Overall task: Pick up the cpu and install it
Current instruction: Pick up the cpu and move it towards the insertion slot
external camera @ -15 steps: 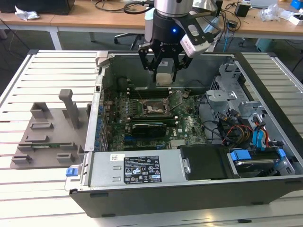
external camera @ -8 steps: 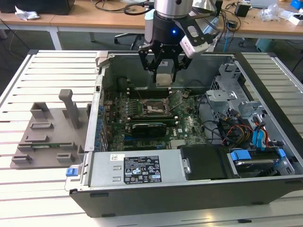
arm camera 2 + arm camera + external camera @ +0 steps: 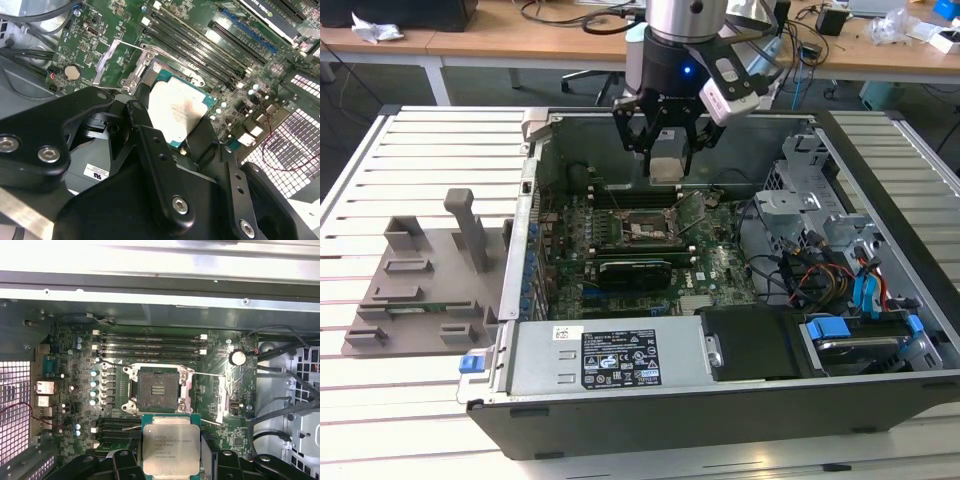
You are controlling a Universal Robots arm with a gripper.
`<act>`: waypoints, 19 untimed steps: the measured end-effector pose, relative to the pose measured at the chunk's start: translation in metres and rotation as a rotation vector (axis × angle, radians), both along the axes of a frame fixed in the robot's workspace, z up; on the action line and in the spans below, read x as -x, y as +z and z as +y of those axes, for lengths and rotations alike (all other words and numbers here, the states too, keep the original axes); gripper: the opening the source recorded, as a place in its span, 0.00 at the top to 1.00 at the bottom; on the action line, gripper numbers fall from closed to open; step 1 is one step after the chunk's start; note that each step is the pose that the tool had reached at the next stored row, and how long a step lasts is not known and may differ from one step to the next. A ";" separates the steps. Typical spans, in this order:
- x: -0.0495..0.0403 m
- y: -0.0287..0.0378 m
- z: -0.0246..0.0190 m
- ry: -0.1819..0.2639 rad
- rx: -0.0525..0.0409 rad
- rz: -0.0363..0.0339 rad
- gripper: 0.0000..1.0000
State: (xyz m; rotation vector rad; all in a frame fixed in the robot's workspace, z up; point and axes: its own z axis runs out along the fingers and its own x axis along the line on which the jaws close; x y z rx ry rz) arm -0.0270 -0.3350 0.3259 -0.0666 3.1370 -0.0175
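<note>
Exterior view: my gripper [image 3: 666, 150] hangs over the open computer case [image 3: 620, 410], near its back wall. My fingers [image 3: 205, 137] are closed on the cpu [image 3: 665, 168], one on each side, so the little square chip sits right between them with its shiny grey top showing. In both wrist views the cpu [image 3: 171, 447] is up in the air and touches nothing but me. The socket [image 3: 158, 390] is lower down on the green motherboard [image 3: 720, 265], close to the cpu but apart from it. The socket is open, with a dark square in its middle. Its metal lid [image 3: 222, 400] is flipped over to one side, and a thin wire lever [image 3: 207, 374] sticks out across the board by it. Long memory slots [image 3: 150, 345] run just beside the socket, and a round silver battery [image 3: 238, 358] sits near the lid. Inside the case there is also a black card [image 3: 635, 268] in front of the socket, a grey box with a white and black label [image 3: 620, 355] along the front wall, and drive bays with blue tabs [image 3: 850, 330] on the exterior view's right. A bunch of cables [image 3: 815, 270] curls between the drives and the board. The case lies on a pale slatted table [image 3: 380, 410]. A grey holder tray [image 3: 420, 290] with upright posts lies on the table at the exterior view's left, well apart from me.
</note>
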 end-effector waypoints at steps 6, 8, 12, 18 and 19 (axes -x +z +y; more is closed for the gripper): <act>-0.0001 -0.0033 0.0002 0.000 0.0002 0.0000 0.45; -0.0001 -0.0047 0.0003 0.000 0.0003 0.0000 0.45; -0.0002 -0.0075 0.0004 0.000 0.0003 0.0000 0.45; -0.0002 -0.0109 0.0005 0.000 0.0005 0.0000 0.45; -0.0002 -0.0118 0.0006 0.000 0.0005 0.0000 0.45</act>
